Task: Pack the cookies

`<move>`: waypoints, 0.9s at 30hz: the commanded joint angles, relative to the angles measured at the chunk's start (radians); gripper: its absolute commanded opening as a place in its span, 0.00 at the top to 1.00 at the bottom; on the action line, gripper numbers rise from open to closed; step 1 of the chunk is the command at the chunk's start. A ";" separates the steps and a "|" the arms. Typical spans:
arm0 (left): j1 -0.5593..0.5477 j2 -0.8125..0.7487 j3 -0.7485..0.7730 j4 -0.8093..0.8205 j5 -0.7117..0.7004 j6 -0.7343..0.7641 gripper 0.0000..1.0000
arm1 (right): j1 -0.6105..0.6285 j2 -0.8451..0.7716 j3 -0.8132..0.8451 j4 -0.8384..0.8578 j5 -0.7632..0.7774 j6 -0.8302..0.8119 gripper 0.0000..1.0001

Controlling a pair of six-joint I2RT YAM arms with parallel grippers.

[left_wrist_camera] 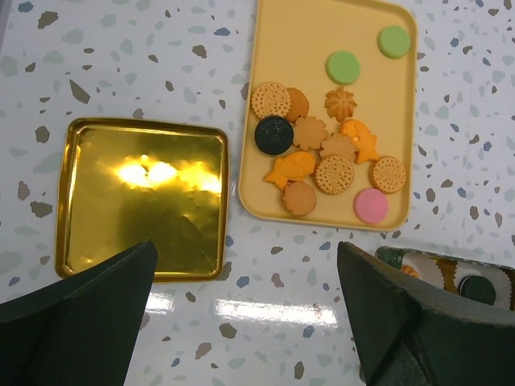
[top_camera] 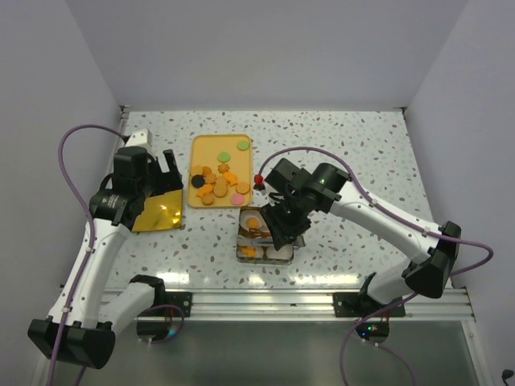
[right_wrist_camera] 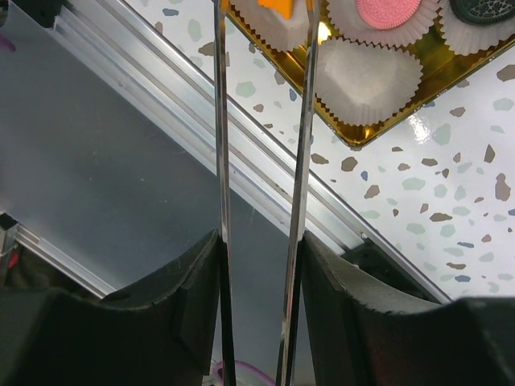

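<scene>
Orange cookie [right_wrist_camera: 282,6] in a paper cup, ahead of right gripper [right_wrist_camera: 259,241]

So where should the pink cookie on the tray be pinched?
Across its thin edge, from straight above: the pink cookie lies flat on the tray. Set tips left and right of it in the left wrist view; a round waffled cookie crowds its far side and the tray's rim its near side.
</scene>
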 commanded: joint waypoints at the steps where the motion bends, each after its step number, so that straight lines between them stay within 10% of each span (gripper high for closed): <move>1: 0.009 -0.025 0.025 0.003 -0.019 0.022 0.00 | 0.006 -0.033 0.017 0.004 0.001 0.007 0.55; 27: 0.009 -0.138 0.073 -0.123 -0.028 -0.006 0.00 | -0.016 0.403 0.598 -0.008 0.228 0.046 0.54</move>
